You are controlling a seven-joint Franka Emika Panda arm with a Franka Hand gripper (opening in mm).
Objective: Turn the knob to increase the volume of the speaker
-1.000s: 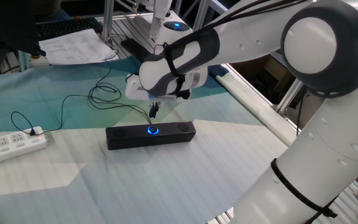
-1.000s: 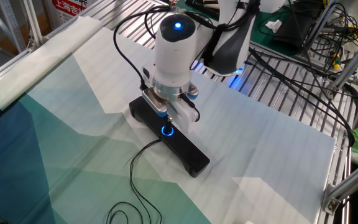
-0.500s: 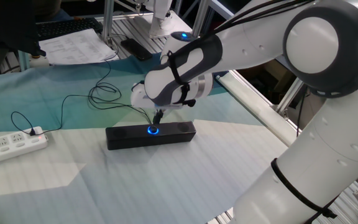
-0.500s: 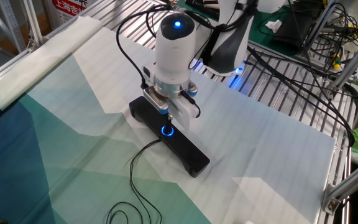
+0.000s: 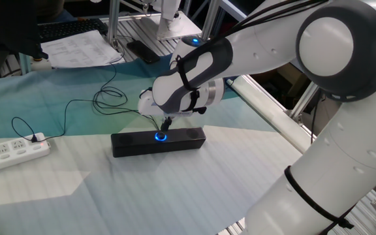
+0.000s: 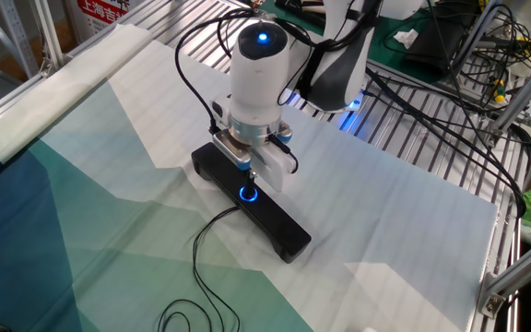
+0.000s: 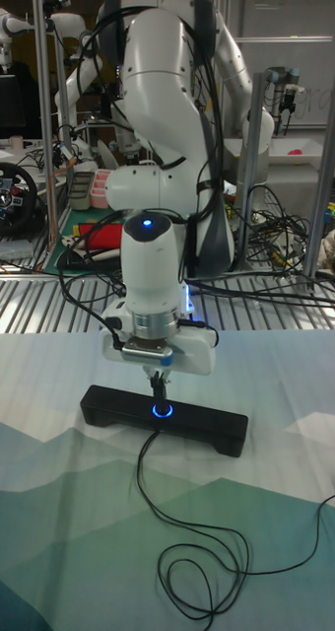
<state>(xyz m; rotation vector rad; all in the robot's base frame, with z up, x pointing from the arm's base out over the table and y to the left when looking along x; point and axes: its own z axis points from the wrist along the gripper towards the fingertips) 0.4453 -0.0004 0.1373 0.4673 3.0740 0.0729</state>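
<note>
The speaker [image 5: 136, 142] is a long black bar lying on the teal and white cloth; it also shows in the other fixed view [image 6: 279, 231] and the tall view [image 7: 202, 424]. Its knob [image 5: 158, 136] glows blue in the middle of the bar [image 6: 248, 194] [image 7: 162, 410]. My gripper [image 5: 164, 128] points straight down onto the knob, its dark fingers drawn close together and shut on it [image 6: 250, 184] [image 7: 160, 394]. The fingertips hide part of the blue ring.
A white power strip [image 5: 12, 153] lies at the left edge. The speaker's thin black cable [image 5: 77, 103] loops across the cloth [image 7: 187, 552]. Papers [image 5: 77, 49] lie at the back left. Metal rails [image 6: 413, 138] border the cloth.
My gripper has moved down, bringing the fingers onto the knob; most of the move came in the first half second. The speaker has not shifted.
</note>
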